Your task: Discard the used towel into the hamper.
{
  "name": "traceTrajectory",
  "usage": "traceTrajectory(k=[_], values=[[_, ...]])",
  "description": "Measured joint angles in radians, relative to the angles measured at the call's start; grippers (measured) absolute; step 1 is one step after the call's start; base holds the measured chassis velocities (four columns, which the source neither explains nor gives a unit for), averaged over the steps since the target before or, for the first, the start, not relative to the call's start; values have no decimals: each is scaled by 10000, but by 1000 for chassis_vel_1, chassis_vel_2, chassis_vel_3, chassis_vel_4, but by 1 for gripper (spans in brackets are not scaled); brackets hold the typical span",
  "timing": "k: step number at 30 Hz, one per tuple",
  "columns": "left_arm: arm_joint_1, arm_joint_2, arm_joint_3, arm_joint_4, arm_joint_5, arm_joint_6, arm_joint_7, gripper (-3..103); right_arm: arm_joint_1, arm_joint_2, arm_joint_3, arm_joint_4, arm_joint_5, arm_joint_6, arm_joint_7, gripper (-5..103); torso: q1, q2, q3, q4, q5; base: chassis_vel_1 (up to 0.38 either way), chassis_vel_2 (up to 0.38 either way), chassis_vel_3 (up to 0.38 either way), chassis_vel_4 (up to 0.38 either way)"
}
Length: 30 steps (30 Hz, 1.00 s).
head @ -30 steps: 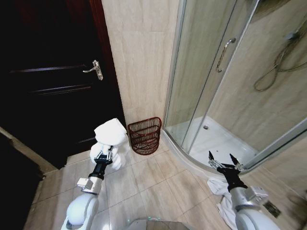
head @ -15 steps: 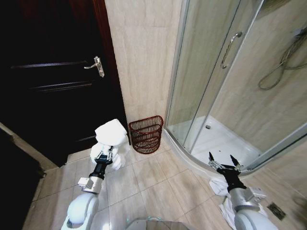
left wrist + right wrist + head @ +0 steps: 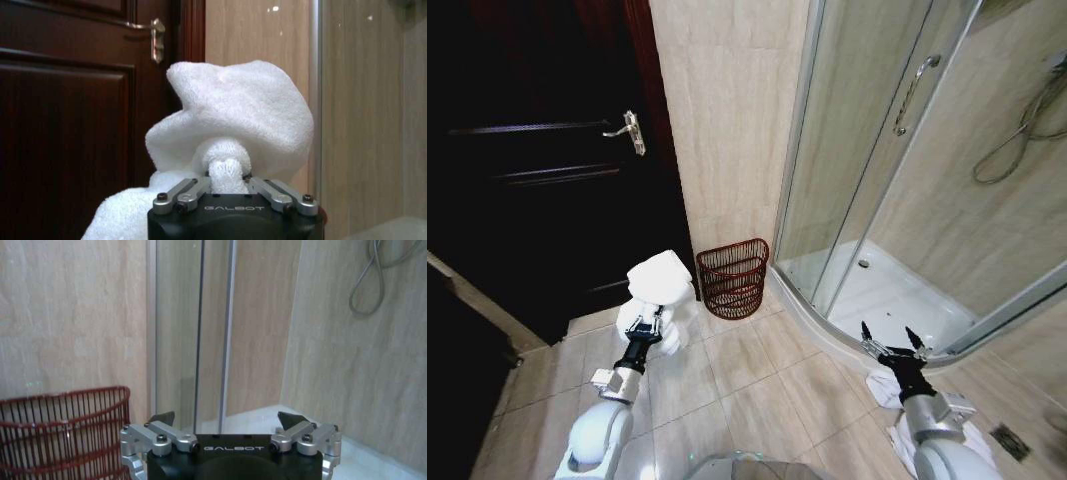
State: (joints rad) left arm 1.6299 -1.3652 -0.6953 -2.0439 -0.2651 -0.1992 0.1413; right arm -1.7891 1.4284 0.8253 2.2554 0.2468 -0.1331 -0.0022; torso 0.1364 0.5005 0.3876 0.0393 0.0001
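Head view: the left gripper [image 3: 648, 326] is held out low over the beige tiled floor [image 3: 757, 390], pinched shut on a bunched white terry towel [image 3: 659, 280] that stands up above it and also droops around it; just right of the towel, and apart from it, a small round dark reddish-brown wire hamper [image 3: 732, 277] sits on the floor against the beige tiled wall [image 3: 727, 120], at the corner by the curved glass shower enclosure [image 3: 867, 190]; a dark wooden door [image 3: 537, 180] w/ a metal lever handle [image 3: 628, 130] is to the left. The right gripper [image 3: 889, 345] is out front on the right near the shower's curved base, fingers spread wide apart, holding nothing; more white cloth [image 3: 889, 412] lies on the floor beneath that arm.

Left wrist view: gripper [image 3: 228, 181] closed on a twisted neck of the towel [image 3: 240, 120]; the fabric balloons above the jaws and hangs down one side; door and lever handle [image 3: 157, 39] behind, beige wall beside.

Right wrist view: gripper [image 3: 227, 420] w/ both black-tipped fingers [image 3: 162, 417] wide apart, empty; the wire hamper [image 3: 63, 432] stands on the floor near it, off to one side, against the wall; glass shower panels and a grey shower hose [image 3: 370, 280] beyond.
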Motion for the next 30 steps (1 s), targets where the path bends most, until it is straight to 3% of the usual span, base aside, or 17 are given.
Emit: traceTrajectory(k=[5, 17, 30], values=[[-79, 37, -139, 216, 279, -631, 143, 14, -105, 33, 80, -44, -27, 35, -86, 100, -23, -76, -53, -1, -1, 0, 0, 0, 0], [102, 23, -182, -14, 324, -735, 449, 14, -177, 130, 6, 38, -31, 247, -63, 100, -15, -46, -38, 0, -1, -30, 38, 29, -28], [-254, 18, 142, -69, 731, -479, 857, 14, -205, 51, 25, -68, 83, 557, 20, 100, 13, -5, -7, 1, 0, -177, 164, 169, -168]])
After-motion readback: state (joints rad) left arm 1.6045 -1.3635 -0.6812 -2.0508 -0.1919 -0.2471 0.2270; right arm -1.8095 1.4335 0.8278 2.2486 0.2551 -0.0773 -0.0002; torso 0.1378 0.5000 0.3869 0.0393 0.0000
